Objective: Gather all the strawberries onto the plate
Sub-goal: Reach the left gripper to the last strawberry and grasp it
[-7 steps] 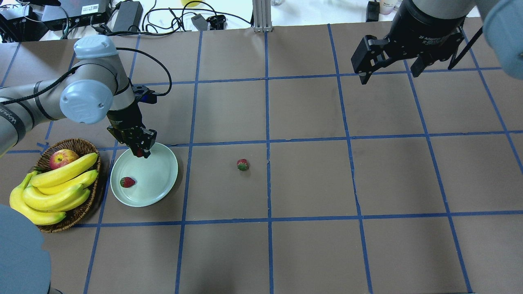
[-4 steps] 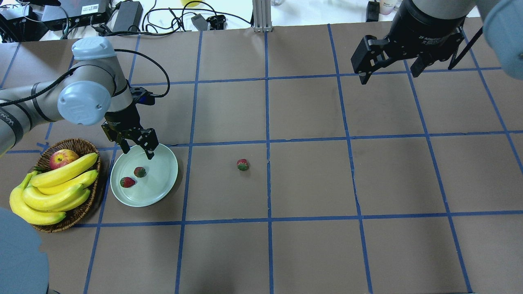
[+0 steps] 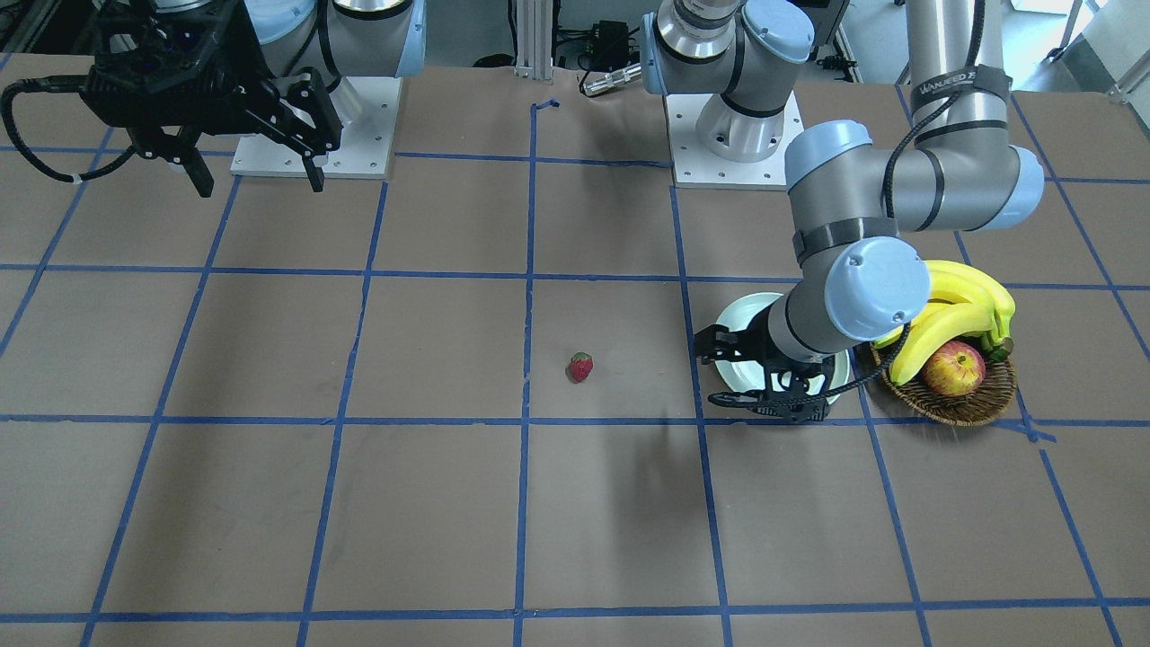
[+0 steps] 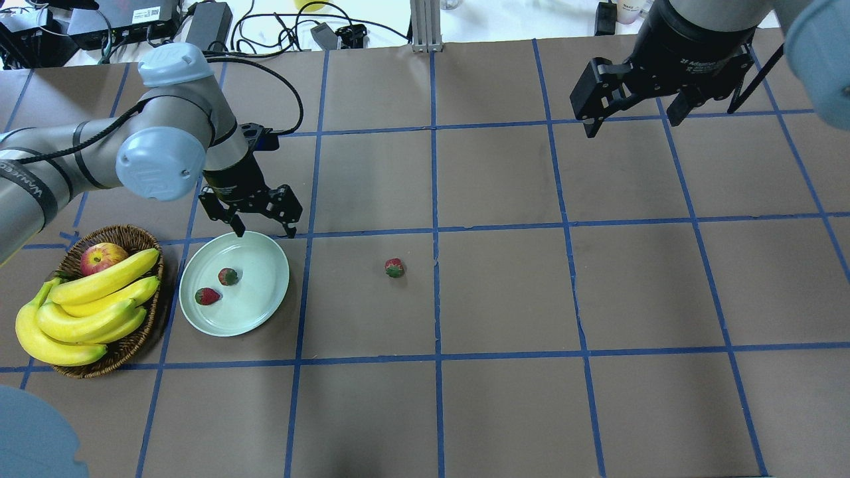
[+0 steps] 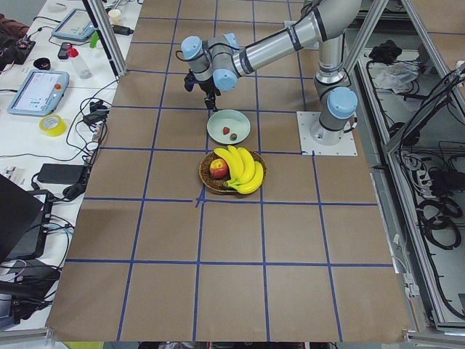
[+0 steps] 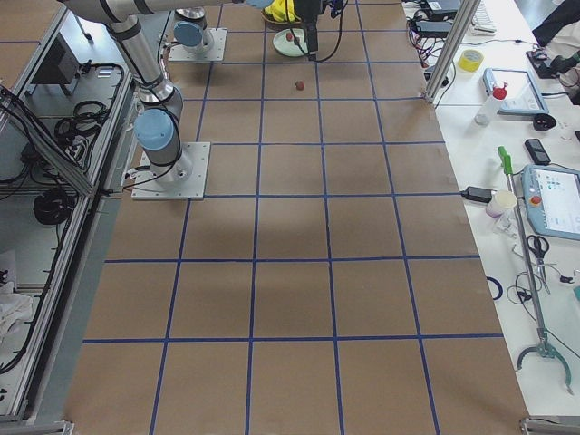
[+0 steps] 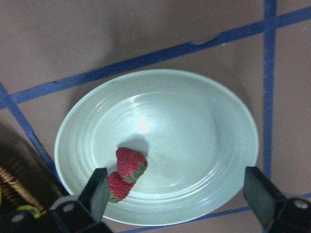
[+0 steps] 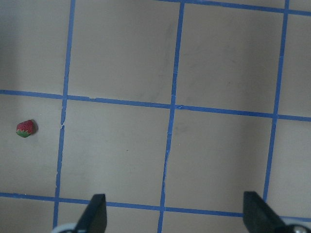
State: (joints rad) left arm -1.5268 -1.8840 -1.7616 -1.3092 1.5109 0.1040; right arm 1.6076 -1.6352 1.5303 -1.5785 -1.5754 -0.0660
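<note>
Count stands at three small red strawberries (image 4: 228, 276) with green leafy caps. Two lie close together on the round, pale mint-green glossy plate (image 4: 262, 285). The third strawberry (image 4: 394, 267) lies alone on the brown paper worktop (image 4: 505, 292), near its middle and well apart from the plate.

The plate stands toward the worktop's left edge, just beside a brown wicker basket (image 4: 126, 234) of yellow bananas (image 4: 99, 302) and a red-yellow apple (image 4: 103, 257).

We find the left gripper (image 4: 264, 231) hovering over the plate's far rim, fingers spread, holding nothing. The right gripper (image 4: 631, 123) hangs high over the worktop's right half, likewise spread and empty.

We judge the loose fruit light, possibly soft, and apt to roll. We advise a gentle hold across the red body's widest part, below the cap.
</note>
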